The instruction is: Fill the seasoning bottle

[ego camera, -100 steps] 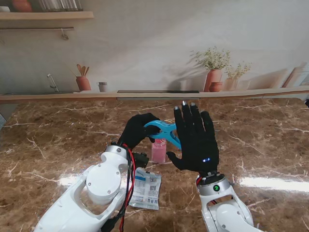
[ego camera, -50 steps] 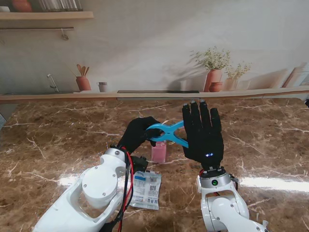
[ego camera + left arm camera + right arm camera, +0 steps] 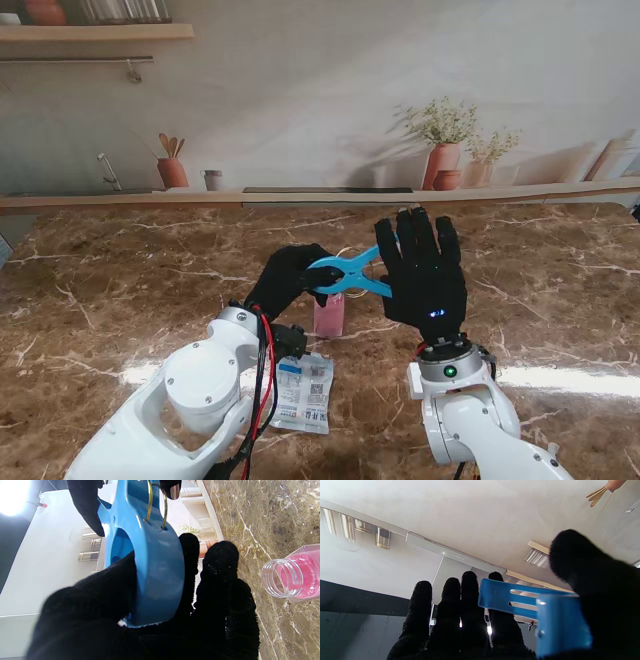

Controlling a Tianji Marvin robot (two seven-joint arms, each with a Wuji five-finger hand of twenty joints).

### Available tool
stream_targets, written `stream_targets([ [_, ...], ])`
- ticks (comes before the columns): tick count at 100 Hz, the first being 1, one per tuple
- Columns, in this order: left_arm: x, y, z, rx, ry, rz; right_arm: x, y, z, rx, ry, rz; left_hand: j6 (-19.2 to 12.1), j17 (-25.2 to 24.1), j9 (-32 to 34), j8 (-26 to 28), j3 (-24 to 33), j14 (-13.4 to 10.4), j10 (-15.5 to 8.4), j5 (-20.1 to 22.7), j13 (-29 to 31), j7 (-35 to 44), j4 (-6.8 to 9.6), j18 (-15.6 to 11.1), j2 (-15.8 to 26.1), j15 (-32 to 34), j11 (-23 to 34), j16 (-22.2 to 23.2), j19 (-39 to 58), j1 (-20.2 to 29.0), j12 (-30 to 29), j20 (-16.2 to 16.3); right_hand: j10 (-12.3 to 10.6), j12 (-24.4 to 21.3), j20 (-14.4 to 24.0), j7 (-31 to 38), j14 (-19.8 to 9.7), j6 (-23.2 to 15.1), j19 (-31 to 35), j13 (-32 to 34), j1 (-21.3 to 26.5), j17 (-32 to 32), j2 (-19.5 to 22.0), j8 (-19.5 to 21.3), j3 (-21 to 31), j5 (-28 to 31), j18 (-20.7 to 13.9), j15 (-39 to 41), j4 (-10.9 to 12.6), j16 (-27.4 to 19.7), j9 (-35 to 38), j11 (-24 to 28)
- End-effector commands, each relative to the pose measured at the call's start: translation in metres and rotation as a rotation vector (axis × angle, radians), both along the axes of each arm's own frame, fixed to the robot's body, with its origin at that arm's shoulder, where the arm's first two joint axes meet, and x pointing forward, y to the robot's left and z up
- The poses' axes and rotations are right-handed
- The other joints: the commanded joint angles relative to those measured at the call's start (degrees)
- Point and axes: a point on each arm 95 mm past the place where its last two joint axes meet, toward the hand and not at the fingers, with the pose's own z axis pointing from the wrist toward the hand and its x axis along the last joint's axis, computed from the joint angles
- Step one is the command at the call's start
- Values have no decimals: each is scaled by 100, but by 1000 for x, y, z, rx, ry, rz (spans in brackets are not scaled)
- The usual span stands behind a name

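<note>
Your left robot hand gripped the blue plastic clip above the clear, uncapped seasoning bottle of pink granules, which stood mid-bench. Your right robot hand was spread wide, its palm against the clip's handles, holding nothing.

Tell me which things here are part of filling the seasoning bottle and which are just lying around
Part of the job:
- seasoning bottle, open, pink contents
- seasoning packet, flat on the table
- blue clip, held by the left hand, the open right hand at its handle end

Just lying about:
- potted plants on the back ledge
- utensil pot
- small cup
</note>
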Motion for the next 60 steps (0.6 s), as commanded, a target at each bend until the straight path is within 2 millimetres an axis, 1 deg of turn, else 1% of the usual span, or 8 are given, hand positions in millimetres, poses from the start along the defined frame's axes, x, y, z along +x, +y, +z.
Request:
stream_targets([
  [1,0,1,-1,0,9,2,2,-4,-2,-9,7,-16,-823,11,341,56,387,142,-77,359,112,660,18,-186,51,177,197,-58,719,197,22,199,-728,223,-126,615,-171,-583,121,143,433,47,514,357,463,571,50,41,-186,105,625,563],
  [12,0,1,-1,6,3,5,2,-5,0,-12,-5,-9,-834,15,333,57,368,137,-91,357,105,653,20,-191,64,182,197,-55,719,200,23,202,-904,615,-151,1081,-206,-917,284,491,462,245,281,933,350,815,37,142,-282,162,946,969],
  [19,-1,1,-1,3,1,6,2,-5,0,-17,-11,-4,-836,-4,326,59,355,143,-88,357,98,648,24,-193,75,179,195,-55,708,204,23,201,-1093,1079,-134,1471,-193,-1179,516,993,494,514,66,1334,353,1068,69,437,-348,399,1297,1452],
  [28,-1,0,0,0,-3,7,3,-5,1,-17,-19,5,-844,-4,319,56,343,141,-89,356,90,636,27,-194,80,176,189,-55,705,206,21,202,-1346,1748,-38,2033,-216,-1526,954,1644,600,975,-247,1610,283,1224,160,1036,-894,949,1639,2103],
  [30,-1,0,0,-2,-4,7,3,-5,1,-16,-21,7,-840,-9,319,55,340,140,-88,355,84,632,29,-196,85,173,188,-56,703,208,20,202,-1425,2092,-3,2211,-274,-1643,1142,1928,643,1207,-340,1616,278,1284,185,1257,-1025,1138,1782,2236],
  [40,-1,0,1,-6,-7,6,4,-4,0,-2,-25,21,-842,-17,315,46,324,139,-87,352,80,609,32,-203,91,167,179,-58,696,209,15,202,-1684,2998,85,2837,-450,-2096,1707,2672,861,1860,-590,1827,198,1584,206,1968,-1252,1614,2346,2656],
  [53,-1,0,1,-7,-8,-2,5,-5,1,-2,-26,28,-835,-17,310,46,311,137,-82,361,73,597,35,-204,96,160,171,-61,695,216,12,204,-1838,3351,150,3161,-552,-2453,2138,3098,895,2208,-759,2149,145,2215,218,2599,-1342,1948,2897,3011],
  [60,-1,0,1,-9,-5,-9,6,-6,1,-10,-28,32,-824,-16,317,43,315,145,-78,362,77,589,39,-204,89,160,172,-62,694,224,13,205,-1739,3133,-3,3055,-527,-2459,1917,2835,809,2004,-746,2023,67,2205,151,2173,-1365,1776,2787,2654],
])
